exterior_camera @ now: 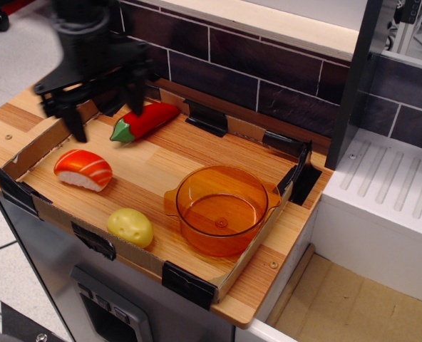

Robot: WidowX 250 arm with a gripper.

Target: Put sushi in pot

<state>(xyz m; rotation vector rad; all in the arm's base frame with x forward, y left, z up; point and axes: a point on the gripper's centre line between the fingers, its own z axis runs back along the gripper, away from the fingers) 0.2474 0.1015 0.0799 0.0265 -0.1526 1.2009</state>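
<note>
Well, the gripper (105, 112) hung over the back left corner of the cardboard tray (45, 140), blurred, and its two dark fingers (75, 122) stood spread wide apart with nothing between them. One finger pointed down near the tray's left wall, and the other came down just beside the stem end of the red chili pepper (145, 120). The sushi (83, 169) lay on the wooden floor of the tray, near the left wall and in front of the gripper, orange top with white stripes facing up, white rice base underneath. It sat clear of the fingers, untouched. The pepper lay tilted along the back of the tray, green stem toward the left. Nearer the front wall, the yellow potato (130, 227) rested on its own, apart from the sushi and just to the left of the pot (222, 209). The pot stood upright in the front right part of the tray, translucent orange, one small handle showing on its left side toward the potato, and its inside held nothing. Sushi and pot were well apart, with the potato between them toward the front. The tray itself sat on a wooden counter (11, 114), with a dark tiled wall (268, 71) behind it and black tape at the tray's corners.
</note>
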